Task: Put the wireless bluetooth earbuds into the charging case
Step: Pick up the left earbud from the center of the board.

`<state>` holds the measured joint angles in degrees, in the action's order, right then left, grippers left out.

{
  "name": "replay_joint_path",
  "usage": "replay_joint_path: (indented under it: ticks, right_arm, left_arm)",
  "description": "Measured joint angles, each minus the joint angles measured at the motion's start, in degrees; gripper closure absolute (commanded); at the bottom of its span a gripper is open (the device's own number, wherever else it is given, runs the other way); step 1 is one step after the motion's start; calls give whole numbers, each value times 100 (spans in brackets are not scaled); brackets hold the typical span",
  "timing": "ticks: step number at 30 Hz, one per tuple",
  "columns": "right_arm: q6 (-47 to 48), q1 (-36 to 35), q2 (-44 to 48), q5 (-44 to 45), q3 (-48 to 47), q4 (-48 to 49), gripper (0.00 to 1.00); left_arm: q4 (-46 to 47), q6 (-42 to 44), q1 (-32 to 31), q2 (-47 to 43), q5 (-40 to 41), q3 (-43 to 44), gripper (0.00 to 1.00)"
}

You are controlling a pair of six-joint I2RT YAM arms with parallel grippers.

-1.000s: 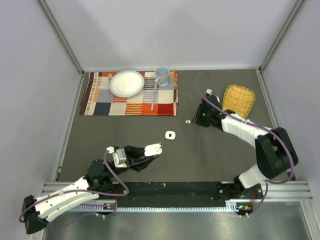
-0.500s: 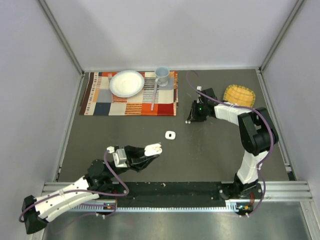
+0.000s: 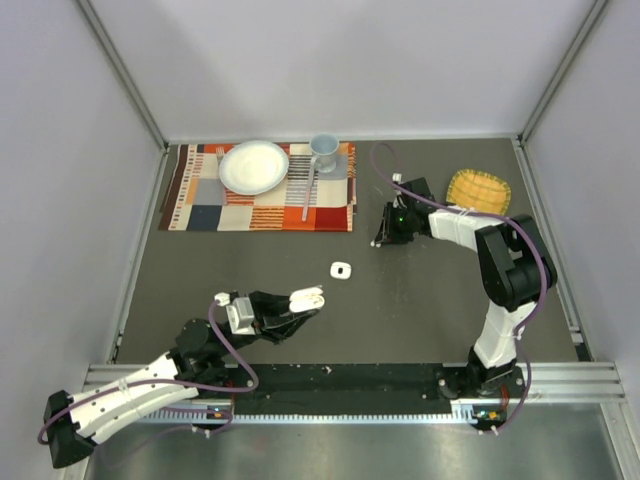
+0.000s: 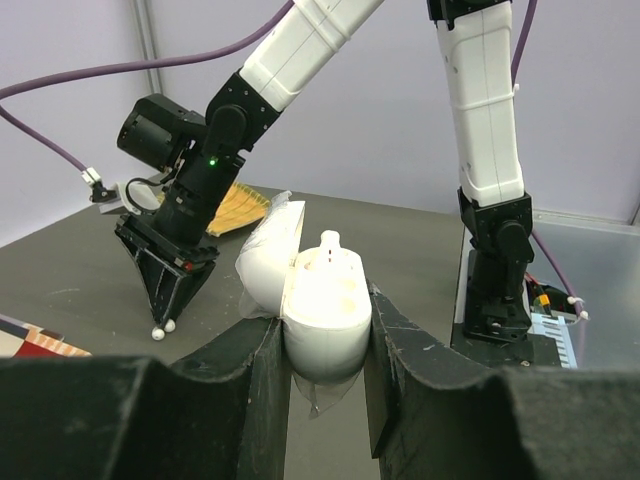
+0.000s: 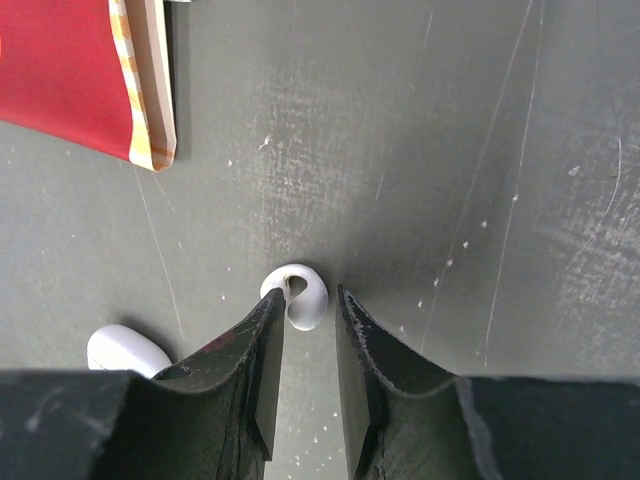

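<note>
One earbud (image 5: 296,299) is awaiting pinching, twelve o'clock of parted right gripper (image 5: 310,298); left gripper (image 4: 322,325) is clutching charging case (image 4: 322,295).

plate (image 3: 253,166), cup (image 3: 323,150): on mat (image 3: 200,212) | basket (image 3: 478,190): far-right | case (image 4: 325,290): in left pincer (image 4: 325,322)

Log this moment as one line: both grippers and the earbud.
left gripper: shut on charging case, lid open | right gripper: low at table, jaws slightly apart, tips at earbud | earbud: on table
</note>
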<state>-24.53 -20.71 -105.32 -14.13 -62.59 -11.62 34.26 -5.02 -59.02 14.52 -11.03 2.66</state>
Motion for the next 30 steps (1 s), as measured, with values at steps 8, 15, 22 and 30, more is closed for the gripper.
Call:
replay_joint_path:
  ticks: [8,15,22,30]
  right_arm:
    - [-2,28,0,-94,-11,35,73]
    - [13,28,-15,-92,-61,52,76]
    - [149,28,-203,20,-210,87,80]
    - [380,35,-214,20,-190,133,81]
  left_arm:
    - [-2,0,0,0,2,0,100]
    - [-4,-2,0,2,4,0,100]
    - [-9,0,0,55,20,0,100]
    - [-2,-2,0,151,17,0,100]
